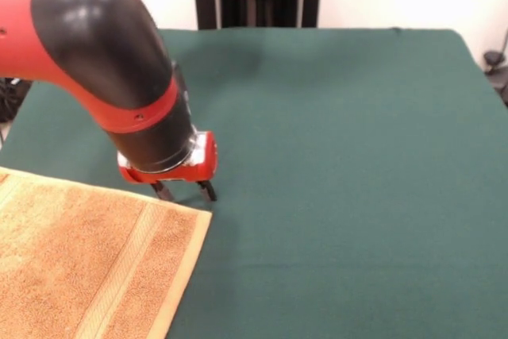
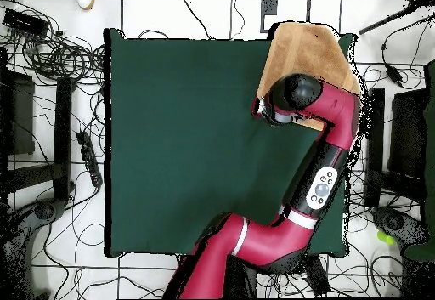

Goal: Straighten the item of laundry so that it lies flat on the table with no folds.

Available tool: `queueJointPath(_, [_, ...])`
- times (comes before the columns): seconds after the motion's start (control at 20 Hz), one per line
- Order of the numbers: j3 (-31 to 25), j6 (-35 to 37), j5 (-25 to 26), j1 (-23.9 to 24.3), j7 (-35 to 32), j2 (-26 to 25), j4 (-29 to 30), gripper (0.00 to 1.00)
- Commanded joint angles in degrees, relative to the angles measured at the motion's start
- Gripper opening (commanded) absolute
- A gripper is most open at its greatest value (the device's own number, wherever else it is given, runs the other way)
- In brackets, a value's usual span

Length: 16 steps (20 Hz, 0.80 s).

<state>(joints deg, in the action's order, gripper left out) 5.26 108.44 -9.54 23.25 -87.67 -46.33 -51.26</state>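
One claw (image 1: 184,190) hangs with its two fingers spread apart, holding nothing, right at the towel (image 1: 87,263) corner. From the front, the towel (looking flat) lies just below-left, at the green table (image 1: 341,164) edge.

towel (image 1: 87,263) cut off by front view's edges, arm (image 2: 327,156) covering part overhead

Raised front camera facing the robot, overhead straight down (shared: table (image 1: 357,156)).
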Motion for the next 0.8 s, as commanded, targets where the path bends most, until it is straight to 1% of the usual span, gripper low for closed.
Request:
queueJointPath(0.05, [-4.56,1.97,0.9,-8.47,-11.71,-1.93,-3.06,1.0])
queueJointPath(0.2, [-4.79,6.16,1.04,-8.83,-13.43,0.81,-3.32,1.0])
queueJointPath(0.3, [-5.19,7.0,1.1,-9.27,-14.4,2.69,-2.65,1.0])
queueJointPath(0.4, [-4.42,6.6,1.35,-9.13,-13.61,5.2,1.06,1.0])
queueJointPath(0.55, [-5.26,0.93,-0.15,-9.15,-13.49,9.96,11.22,1.0])
queueJointPath(0.7, [-4.54,-4.58,-1.71,-8.85,-12.34,18.03,25.42,1.0])
queueJointPath(0.8, [-3.41,-11.52,-1.89,-8.47,-9.54,21.74,34.78,1.0])
